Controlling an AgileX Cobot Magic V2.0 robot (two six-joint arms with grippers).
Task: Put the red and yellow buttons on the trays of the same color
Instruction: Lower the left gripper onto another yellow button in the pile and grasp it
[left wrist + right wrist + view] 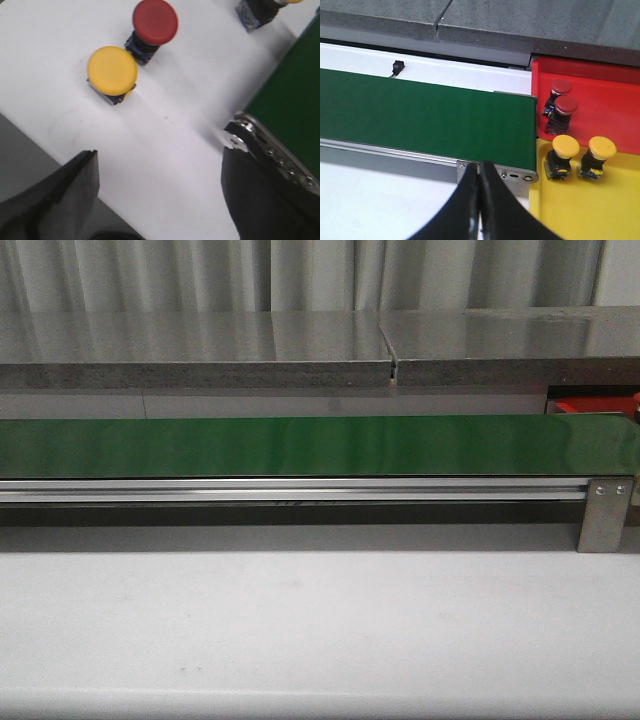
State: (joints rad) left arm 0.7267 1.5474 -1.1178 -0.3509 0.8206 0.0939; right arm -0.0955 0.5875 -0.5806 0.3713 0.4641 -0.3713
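White table (165,150): yellow button (112,70), red button (155,21), upright.

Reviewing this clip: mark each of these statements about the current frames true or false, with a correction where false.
1. The red tray holds two red buttons. True.
2. The yellow tray is empty. False: two yellow buttons stand in it.
3. The right gripper has its fingers closed together. True.
4. The left gripper is clamped on a yellow button. False: it is open, holding nothing.
5. A button lies on the green belt. False: no button shows on the belt.
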